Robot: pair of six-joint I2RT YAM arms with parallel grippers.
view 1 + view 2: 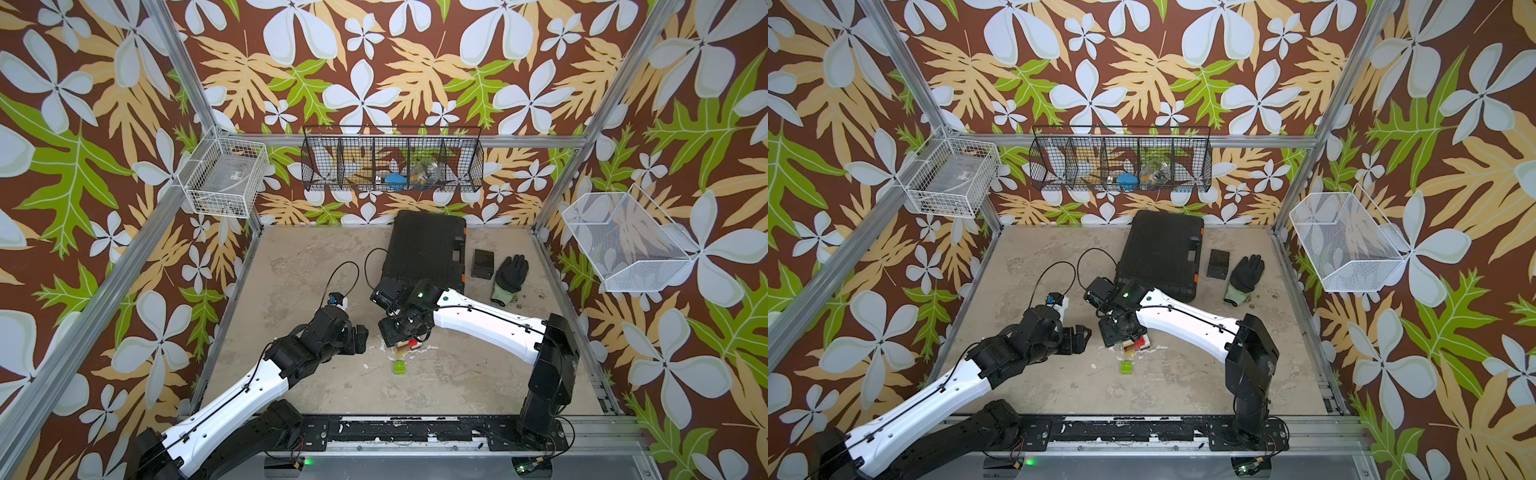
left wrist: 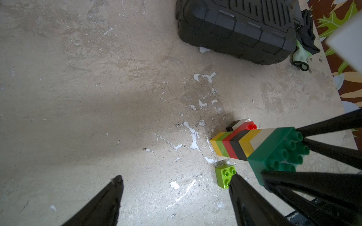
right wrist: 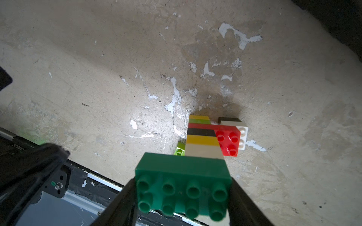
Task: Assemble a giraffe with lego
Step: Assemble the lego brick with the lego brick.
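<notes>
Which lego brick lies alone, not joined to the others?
The lime green square brick, loose beside the giraffe; every other visible brick is stacked in that figure.

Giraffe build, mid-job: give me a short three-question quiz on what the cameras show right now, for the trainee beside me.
1. True or false: the left gripper holds a brick.
2. What colour is the loose brick beside the standing giraffe? A red, B lime green, C white.
3. Fill in: the right gripper is closed on the giraffe's ___ head brick.
Key: 1 false, it is open and empty; 2 B; 3 dark green.
</notes>
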